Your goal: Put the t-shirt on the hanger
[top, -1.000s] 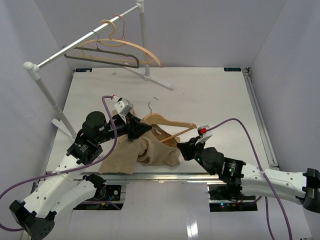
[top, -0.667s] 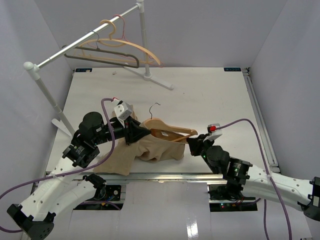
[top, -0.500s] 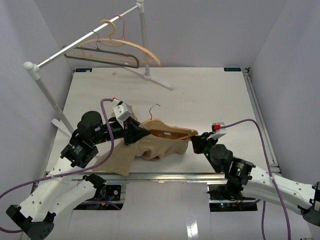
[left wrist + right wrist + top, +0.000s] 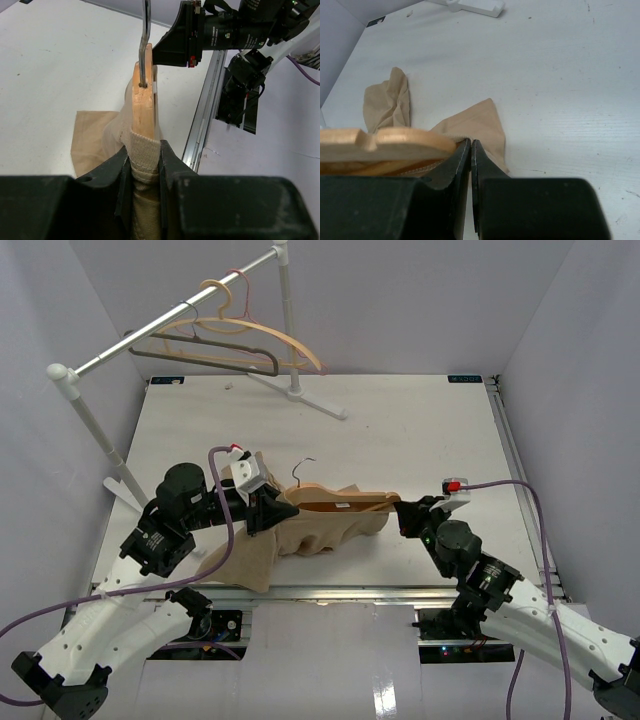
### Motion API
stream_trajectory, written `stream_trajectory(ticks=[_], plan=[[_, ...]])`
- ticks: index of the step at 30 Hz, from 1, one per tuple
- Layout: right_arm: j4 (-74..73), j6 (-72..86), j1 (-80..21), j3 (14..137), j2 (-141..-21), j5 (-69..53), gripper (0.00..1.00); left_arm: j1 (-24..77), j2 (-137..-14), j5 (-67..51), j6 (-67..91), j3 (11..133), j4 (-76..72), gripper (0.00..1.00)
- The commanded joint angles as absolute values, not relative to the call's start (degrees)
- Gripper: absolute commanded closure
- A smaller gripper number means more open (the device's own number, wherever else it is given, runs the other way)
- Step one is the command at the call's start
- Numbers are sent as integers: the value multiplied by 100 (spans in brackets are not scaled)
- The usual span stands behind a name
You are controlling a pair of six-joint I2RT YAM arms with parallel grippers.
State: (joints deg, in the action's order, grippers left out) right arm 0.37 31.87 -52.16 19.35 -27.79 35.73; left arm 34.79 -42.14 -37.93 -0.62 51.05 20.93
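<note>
"Tan-beige cloth, entry one: the t-shirt (image 4: 322, 532). Location?"

"Near edge of the white worktop (image 4: 420, 430), between the two arms. Its upper part is drawn over the hanger (image 4: 345, 502). The rest hangs and lies crumpled below it, with one flat panel trailing toward the left arm's base."

"Entry two, the hanger. Material and pose?"

"Light wood with a thin silver wire hook (image 4: 301, 467). It runs lengthwise from left to right, with the hook pointing to the far side. The right shoulder's wood shows bare on top, and shirt cloth covers the left shoulder except next to the hook."

"Entry three, left tool (image 4: 272, 508)?"

"Partly closed. Its dark fingers (image 4: 167, 160) clamp the hanger just left of the root of the hook, through the ribbed shirt cloth wrapped over the wood."

"Entry four, right tool (image 4: 402, 516)?"

"Pressed together at the hanger's right tip, pinching the edge of the t-shirt there. In the wrist view the rounded, notched wooden end sits just left of the fingers (image 4: 457, 167), and a pointed flap of cloth spreads on the worktop beyond them."

"Other stock?"

"A metal rail (image 4: 150, 327) on white posts at the far left corner. It carries a dark grey hanger (image 4: 200, 359) and a wooden hanger with a tan hook (image 4: 270, 332)."
</note>
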Motion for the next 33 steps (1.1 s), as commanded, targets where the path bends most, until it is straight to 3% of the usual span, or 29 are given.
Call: stream_trajectory(ticks=[1, 11, 23, 30, 33], plan=[[-355, 2960, -4839, 2129, -2701, 3832, 92, 3489, -4120, -3883, -292, 5376, 2274, 100], [-620, 2625, -4395, 2613, -2676, 3482, 92, 3489, -4256, -3684, -492, 5449, 2511, 100], [-1545, 1209, -4402, 4693, -3764, 401, 92, 3497, -5404, -3774, -428, 5650, 2145, 100], [-2106, 1126, -4421, 5649, -4271, -1445, 92, 3498, -5730, -5310, -142, 5234, 1203, 100], [-2470, 776, -4412, 5616, -4166, -1097, 92, 3498, -5997, -5778, -62, 5282, 1229, 100]])
